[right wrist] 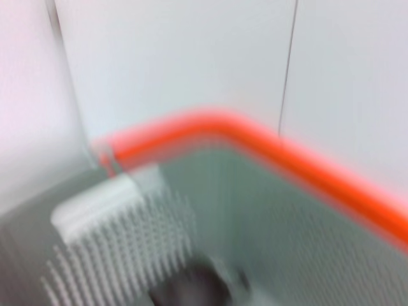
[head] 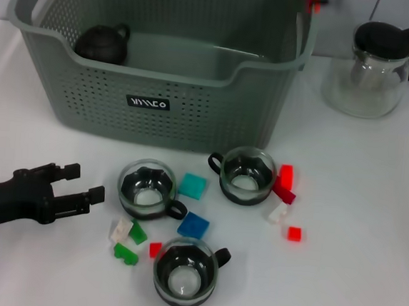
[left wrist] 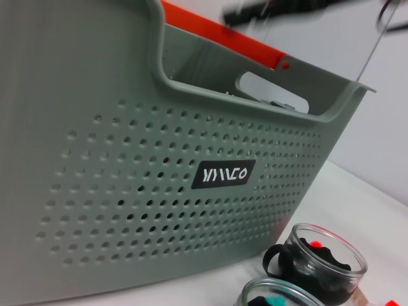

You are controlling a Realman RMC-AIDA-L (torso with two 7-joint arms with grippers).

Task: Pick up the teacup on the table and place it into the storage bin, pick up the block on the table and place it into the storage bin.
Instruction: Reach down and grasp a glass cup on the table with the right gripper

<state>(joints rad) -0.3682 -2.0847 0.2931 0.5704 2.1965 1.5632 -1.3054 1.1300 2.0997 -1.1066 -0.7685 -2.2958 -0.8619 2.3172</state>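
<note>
Your left gripper (head: 87, 183) sits low over the white table (head: 369, 232) at the left edge of the head view, its two black fingers parted and holding nothing, pointing toward the nearest teacup (head: 146, 188), from which it is still apart. That glass cup stands upright with its handle turned away from the gripper; a teal block (head: 192, 185) lies just beside it and a blue block (head: 194, 226) just in front. Two more teacups stand upright nearby, one (head: 245, 174) farther right and one (head: 185, 271) closest to you. Small white, green and red blocks lie scattered among the three cups.

Beyond them you see the storage bin (head: 158, 113), grey-green and perforated, with a black label on its near wall and a dark teacup (head: 103, 42) resting inside. A glass teapot (head: 373, 67) with a black lid stands to the bin's right. Your right gripper shows at the top edge of the left wrist view; its wrist camera looks at the bin's orange-trimmed rim (right wrist: 306, 166).
</note>
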